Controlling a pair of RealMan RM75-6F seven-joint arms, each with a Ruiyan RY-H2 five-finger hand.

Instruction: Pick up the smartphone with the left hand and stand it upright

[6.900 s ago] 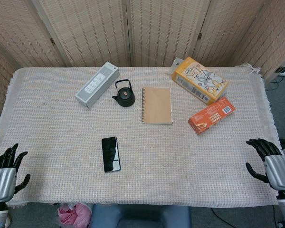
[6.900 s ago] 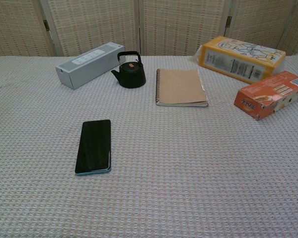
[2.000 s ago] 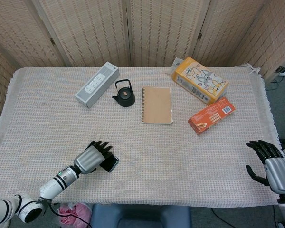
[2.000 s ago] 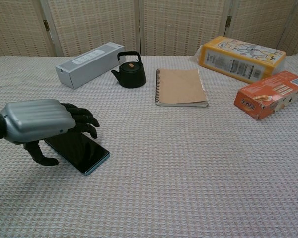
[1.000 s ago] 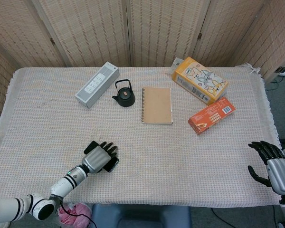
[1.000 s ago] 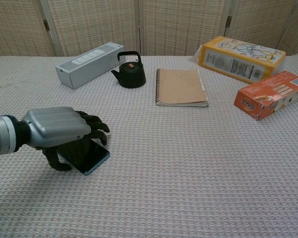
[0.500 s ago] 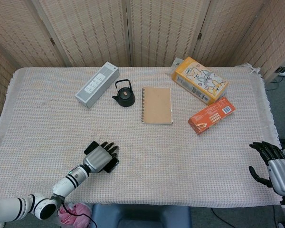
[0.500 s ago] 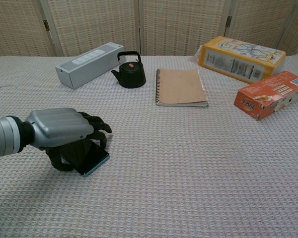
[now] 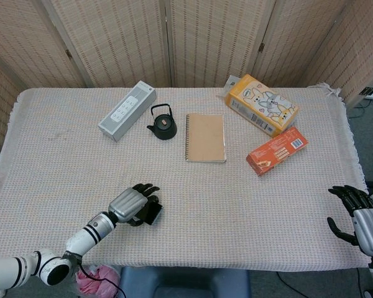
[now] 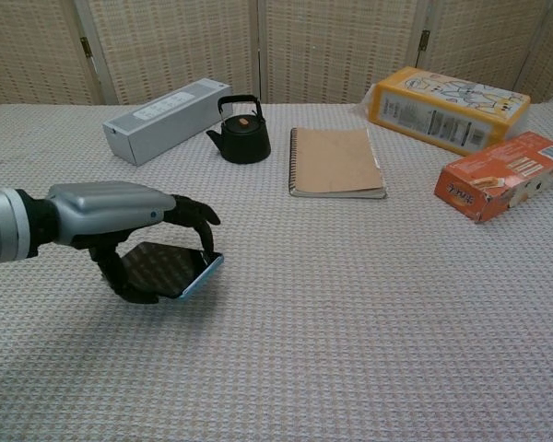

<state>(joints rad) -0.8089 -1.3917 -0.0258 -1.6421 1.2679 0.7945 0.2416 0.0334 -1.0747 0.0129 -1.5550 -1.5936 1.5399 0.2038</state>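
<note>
The black smartphone [image 10: 170, 270] is off the cloth, tilted, its screen facing up and its near edge raised. My left hand [image 10: 129, 221] grips it from above, fingers [image 10: 195, 221] curled over the top edge and thumb beneath. In the head view the left hand [image 9: 132, 203] covers most of the smartphone [image 9: 154, 213], near the table's front left. My right hand [image 9: 359, 218] hangs open off the table's front right corner, holding nothing.
Along the back stand a grey speaker bar [image 10: 166, 120], a black teapot [image 10: 241, 133], a brown notebook [image 10: 335, 162], a yellow carton [image 10: 447, 108] and an orange box [image 10: 503, 175]. The woven tablecloth [image 10: 350, 313] covers the whole table.
The left hand moved in from the left, closed on the smartphone and lifted it off the cloth, tilting it. The right hand stayed put.
</note>
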